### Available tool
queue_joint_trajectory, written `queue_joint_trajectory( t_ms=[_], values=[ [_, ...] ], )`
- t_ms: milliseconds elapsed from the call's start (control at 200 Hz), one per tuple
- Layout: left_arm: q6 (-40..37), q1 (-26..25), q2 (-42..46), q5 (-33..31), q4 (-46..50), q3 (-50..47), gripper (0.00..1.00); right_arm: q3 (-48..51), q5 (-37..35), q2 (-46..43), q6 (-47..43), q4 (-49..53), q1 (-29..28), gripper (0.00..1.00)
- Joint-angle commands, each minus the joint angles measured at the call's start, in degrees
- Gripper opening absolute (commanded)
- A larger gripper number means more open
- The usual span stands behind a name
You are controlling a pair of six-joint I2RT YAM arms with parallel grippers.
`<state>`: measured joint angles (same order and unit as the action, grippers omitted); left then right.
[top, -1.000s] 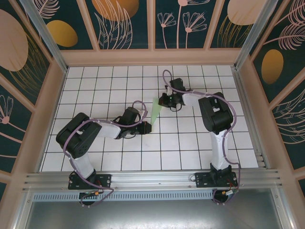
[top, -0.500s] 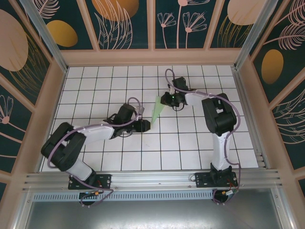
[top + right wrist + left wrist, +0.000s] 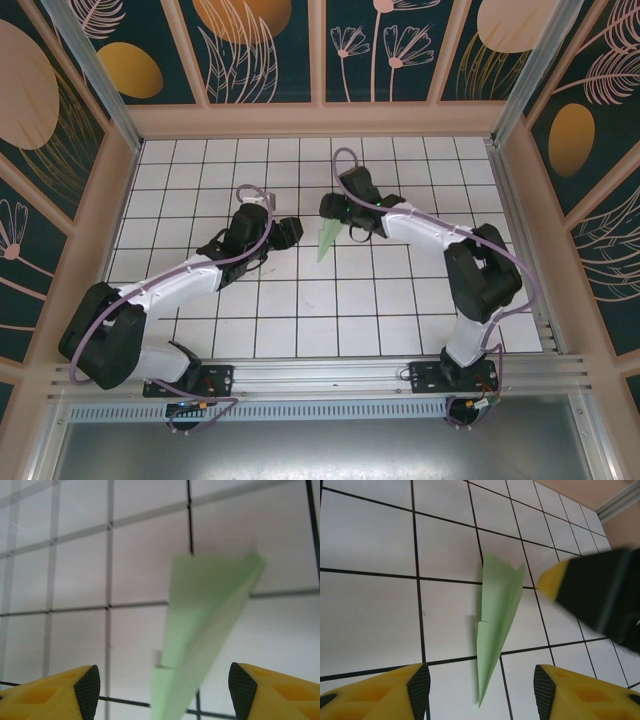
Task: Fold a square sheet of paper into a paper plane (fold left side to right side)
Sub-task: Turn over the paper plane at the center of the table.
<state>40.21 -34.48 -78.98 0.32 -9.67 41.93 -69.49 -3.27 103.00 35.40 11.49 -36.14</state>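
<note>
Firstly, enclosure walls (image 3: 260, 50): dark panels with leaf and flower patterns, standing on three sides of the table.
Table (image 3: 300, 330): white square tiles with black grid lines.
Left arm (image 3: 170, 290): stretched from its base at the near left toward the middle of the table.
Right arm (image 3: 470, 270): bent at the elbow and reaching back and leftward to the middle of the table.
Left gripper (image 3: 292, 229): just left of the paper plane and raised well above the tiles. Its jaws are spread, and its yellow fingers (image 3: 375, 695) point toward the plane without touching it.
Right gripper (image 3: 326, 207): just beyond the plane's wide end. Its jaws are spread wide and its yellow fingers (image 3: 280, 690) hold nothing.
Paper plane (image 3: 326, 240): a narrow pale green dart lying free on the tiles between the two grippers, with its wide end toward the far wall and its point toward the arm bases.
</note>
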Motion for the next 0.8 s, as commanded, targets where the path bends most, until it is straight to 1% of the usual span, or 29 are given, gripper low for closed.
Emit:
queue_joint_trajectory(
  t_ms=[0, 80, 155, 235, 365, 420, 460, 560, 626, 701, 761, 796],
  values=[
    [1.54, 0.14, 1.61, -2.42, -1.22, -1.35, 0.6, 1.65, -2.86, 3.36, 5.8, 1.13, -0.52, 0.72],
    [1.77, 0.13, 2.04, -2.6, -0.9, -2.01, 0.6, 0.29, -2.85, 5.47, 5.96, 1.47, -1.12, 0.71],
    [1.92, 0.17, 2.71, -2.86, -0.59, -2.7, 0.6, -0.38, -3.56, 6.15, 5.76, 2.47, -1.36, 0.63],
    [1.99, 0.1, 3.6, -3.38, -0.43, -3.34, 0.61, 0.85, -3.37, 4.78, 5.96, 1.87, -1.39, 0.45],
    [1.68, 0.13, 4.29, -4.4, 0.33, -3.25, 0.61, 2.87, -1.18, 1.16, 4.82, 0.16, -1.93, 0.1],
    [1.41, 0.11, 4.63, -4.92, 0.69, -3.1, 0.61, 4.22, 1.01, -1.28, 3.89, -1.35, -2.33, 0.02],
    [1.26, 0.14, 4.92, -5.46, 0.99, -2.95, 0.61, 5.6, 2.16, -3.5, 3.01, -2.86, -2.5, 0.0],
    [0.59, 0.07, 5.63, -6.83, 1.93, -2.35, 0.64, 10.26, 9.05, -9.02, 1.62, -6.29, -2.24, 0.0],
    [0.25, 0.11, 5.93, -7.32, 2.2, -1.9, 0.65, 14.5, 13.59, -11.72, 2.53, -8.27, -1.13, 0.0],
    [0.05, 0.14, 6.11, -7.18, 1.7, -1.85, 0.67, 20.54, 19.4, -13.37, 4.69, -12.13, 0.84, 0.0],
    [-0.1, 0.11, 5.99, -6.71, 1.27, -1.84, 0.69, 24.55, 21.59, -13.54, 5.21, -14.59, 2.42, 0.0],
    [-0.3, 0.16, 5.94, -6.43, 1.07, -1.84, 0.69, 26.01, 21.89, -13.36, 4.99, -14.86, 3.51, 0.02]
  ],
)
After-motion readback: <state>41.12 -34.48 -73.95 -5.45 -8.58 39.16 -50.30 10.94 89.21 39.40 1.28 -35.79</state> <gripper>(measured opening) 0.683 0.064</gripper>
